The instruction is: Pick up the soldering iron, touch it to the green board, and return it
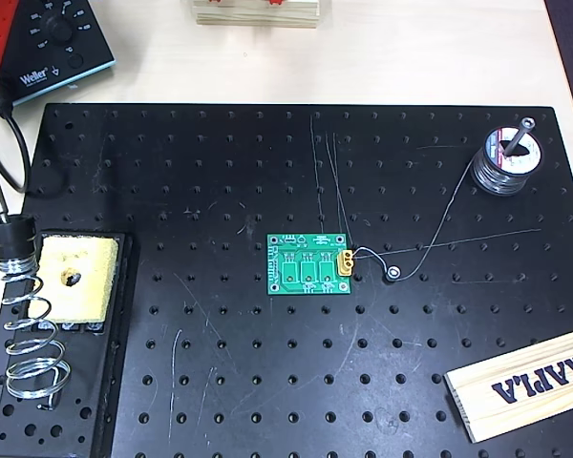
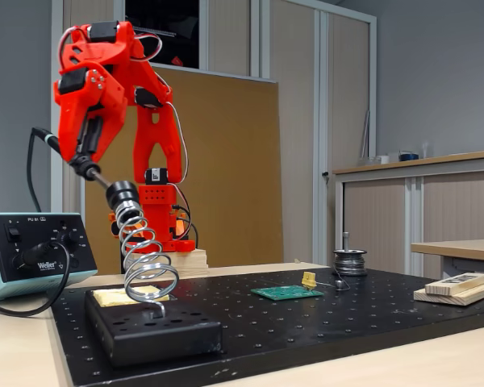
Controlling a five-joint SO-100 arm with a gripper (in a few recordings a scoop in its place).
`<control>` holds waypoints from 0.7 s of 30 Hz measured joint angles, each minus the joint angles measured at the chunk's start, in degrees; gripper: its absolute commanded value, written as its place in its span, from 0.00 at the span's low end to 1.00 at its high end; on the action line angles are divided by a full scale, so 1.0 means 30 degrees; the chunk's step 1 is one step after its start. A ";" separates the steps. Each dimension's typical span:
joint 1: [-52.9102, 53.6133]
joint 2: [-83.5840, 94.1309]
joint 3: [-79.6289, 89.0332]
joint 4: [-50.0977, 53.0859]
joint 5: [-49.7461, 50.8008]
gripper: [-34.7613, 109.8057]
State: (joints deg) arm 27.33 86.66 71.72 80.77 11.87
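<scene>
- The red gripper (image 2: 87,155) clamps the iron's (image 2: 79,160) black handle, with the collar short of the mouth of the coiled stand (image 2: 145,270). This reads as the lift-out or the return; I cannot tell which.
- If lifting out, the next move calls for a pull straight along the coil's axis so the tip clears the wire loops, then a swing over to the board (image 1: 310,265).
- The board lies flat on the plate (image 1: 267,382), well to the right of the stand in the overhead view.
- The iron is slim, matte black and pencil-shaped, with a wider collar and a trailing cord.
- The stand is springy, shiny silver wire on a black block, with a porous yellow sponge (image 1: 74,277) just beside it.
- The board is a thin green rectangle with white print and a small yellow connector; the plate is black and perforated.
</scene>
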 measured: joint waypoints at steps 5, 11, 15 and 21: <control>-0.0469 0.0000 0.0674 -0.0293 0.0205 0.24; -0.0967 -0.0293 0.0762 -0.0615 0.0557 0.24; -0.1260 -0.2021 0.0029 -0.0674 0.0586 0.24; -0.2197 -0.4980 -0.3398 -0.0645 0.0615 0.24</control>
State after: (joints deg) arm 20.74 71.72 61.52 78.84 13.71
